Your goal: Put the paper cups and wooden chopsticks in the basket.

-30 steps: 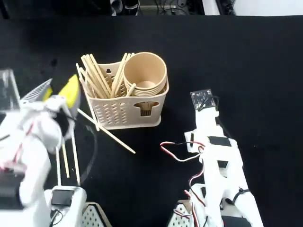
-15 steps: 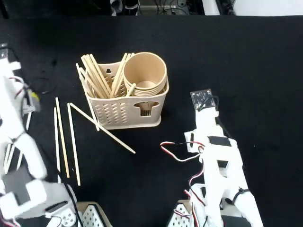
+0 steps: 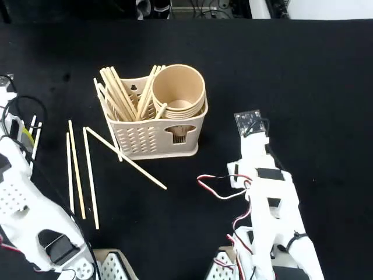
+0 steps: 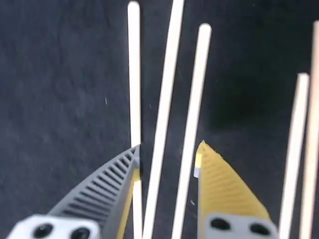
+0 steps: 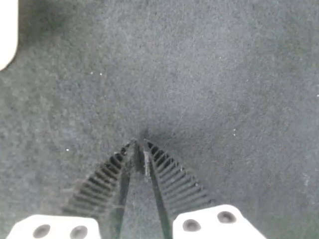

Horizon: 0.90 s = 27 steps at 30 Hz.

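Note:
A white perforated basket (image 3: 154, 137) stands mid-table, holding stacked paper cups (image 3: 179, 90) and several wooden chopsticks (image 3: 119, 93). More loose chopsticks (image 3: 81, 175) lie on the black cloth left of it, and one (image 3: 131, 163) lies slanted by the basket's front corner. At the table's far left, my left gripper (image 3: 26, 135) (image 4: 168, 146) is low over another few chopsticks (image 3: 35, 137). It is open, with two sticks (image 4: 192, 99) between its grey and yellow fingers and a third (image 4: 133, 74) under the tip of the grey one. My right gripper (image 3: 250, 125) (image 5: 139, 145) is shut on nothing, over bare cloth right of the basket.
A red-and-white cable (image 3: 218, 189) loops off the right arm's base. A corner of the basket (image 5: 7, 30) sits near the right gripper. The black cloth stretches wide behind and to the right of the basket.
The left arm swung away from beside the basket to the far left edge and dropped over the chopsticks there. The right arm stayed still.

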Motion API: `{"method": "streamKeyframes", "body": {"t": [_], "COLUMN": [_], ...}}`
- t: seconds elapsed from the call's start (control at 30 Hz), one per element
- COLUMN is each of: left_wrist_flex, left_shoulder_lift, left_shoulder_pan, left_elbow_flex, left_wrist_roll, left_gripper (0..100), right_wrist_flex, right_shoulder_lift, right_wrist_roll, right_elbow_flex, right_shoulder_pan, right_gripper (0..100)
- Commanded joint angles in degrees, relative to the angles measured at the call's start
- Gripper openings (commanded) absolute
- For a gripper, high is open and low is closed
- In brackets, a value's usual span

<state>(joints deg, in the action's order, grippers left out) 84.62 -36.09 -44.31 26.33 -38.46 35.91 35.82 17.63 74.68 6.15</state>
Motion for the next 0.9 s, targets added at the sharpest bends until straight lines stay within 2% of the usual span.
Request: {"method": "streamKeyframes", "body": {"t": [0.0, 0.23, 0.43, 0.57, 0.63, 0.7, 0.87], "left_wrist_flex": [0.4, 0.4, 0.4, 0.4, 0.6, 3.3, 16.5], "left_shoulder_lift": [-3.9, -13.3, -18.7, -19.1, -19.0, -18.5, -13.8], "left_shoulder_pan": [-0.7, -1.7, -2.2, -1.5, -0.9, -0.4, 0.4], "left_elbow_flex": [8.5, 18.0, 20.3, 20.4, 20.4, 21.8, 30.0], "left_wrist_roll": [-1.8, -2.0, -2.0, -1.9, -1.9, -1.9, -1.6], "left_gripper": [19, 18, 18, 3, 4, 3, 3], "right_wrist_flex": [0.4, 0.4, 0.4, 0.4, 0.4, 0.4, 0.4], "right_shoulder_lift": [0.2, 0.2, 0.2, 0.2, 0.2, 0.2, 0.2], "right_wrist_roll": [0.4, 0.4, 0.4, 0.4, 0.4, 0.4, 0.4], "right_elbow_flex": [-0.5, -0.5, -0.5, -0.5, -0.5, -0.5, -0.5], "right_shoulder_pan": [-0.3, -0.3, -0.3, -0.3, -0.3, -0.3, -0.3], "right_gripper": [1.2, 1.2, 1.2, 1.2, 1.2, 1.2, 1.2]}}
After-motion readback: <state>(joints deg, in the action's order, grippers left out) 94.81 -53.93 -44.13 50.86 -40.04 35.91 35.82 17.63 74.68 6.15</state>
